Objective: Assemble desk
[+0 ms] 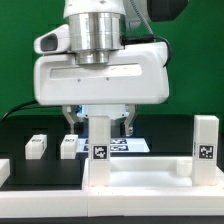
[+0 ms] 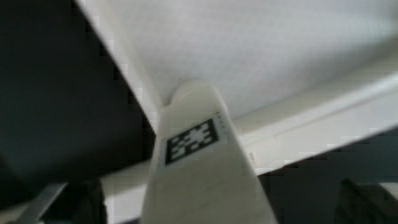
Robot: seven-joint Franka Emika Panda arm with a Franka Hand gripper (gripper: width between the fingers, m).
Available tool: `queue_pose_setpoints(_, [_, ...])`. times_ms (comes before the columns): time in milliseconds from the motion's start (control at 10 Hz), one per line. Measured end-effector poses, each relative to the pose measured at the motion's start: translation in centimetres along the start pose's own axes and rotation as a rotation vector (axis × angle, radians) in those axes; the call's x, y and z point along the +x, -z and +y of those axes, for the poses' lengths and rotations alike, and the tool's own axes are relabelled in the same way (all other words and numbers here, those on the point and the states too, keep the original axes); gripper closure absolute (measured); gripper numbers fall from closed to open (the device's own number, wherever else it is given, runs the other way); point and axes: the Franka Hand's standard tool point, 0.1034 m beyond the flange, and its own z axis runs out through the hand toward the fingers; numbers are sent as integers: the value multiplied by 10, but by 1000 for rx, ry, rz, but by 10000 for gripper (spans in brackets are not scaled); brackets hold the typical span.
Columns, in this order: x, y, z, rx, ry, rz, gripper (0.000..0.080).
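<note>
- hand (image 1: 102, 128) wide open, grips nothing; fingers (image 1: 75, 122) stand clear on either side of upright leg (image 1: 100, 150)
- desk top (image 1: 150, 188) at 6 o'clock in exterior view; that leg on its 9 o'clock end, second leg (image 1: 205, 140) on 3 o'clock end
- loose white block (image 1: 37, 147) and second block (image 1: 68, 146) on black surface (image 1: 15, 135) at 9 o'clock
- marker board (image 1: 130, 146) just behind upright leg

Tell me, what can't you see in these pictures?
- Exterior view: the marker board is partly hidden behind the gripper and the standing leg.
- Exterior view: the desk top is cut off by the right edge.
- Wrist view: it is slightly blurry, so the pattern on the leg's tag is not quite sharp.
</note>
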Motion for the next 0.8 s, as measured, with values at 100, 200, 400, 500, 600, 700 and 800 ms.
queue_pose_setpoints(100, [-1, 1, -5, -6, 23, 5, 150])
queue_pose_setpoints(200, [-1, 0, -4, -6, 16, 3, 150])
queue_pose_setpoints(400, [-1, -1, -3, -7, -10, 3, 258])
queue_pose_setpoints(500, [-1, 0, -1, -7, -48, 4, 447])
queue_pose_setpoints(600, [-1, -1, 2, -10, -131, 3, 447])
queue_pose_setpoints(700, [-1, -1, 2, -9, -203, 3, 508])
queue_pose_setpoints(800, [0, -1, 3, -10, -273, 4, 508])
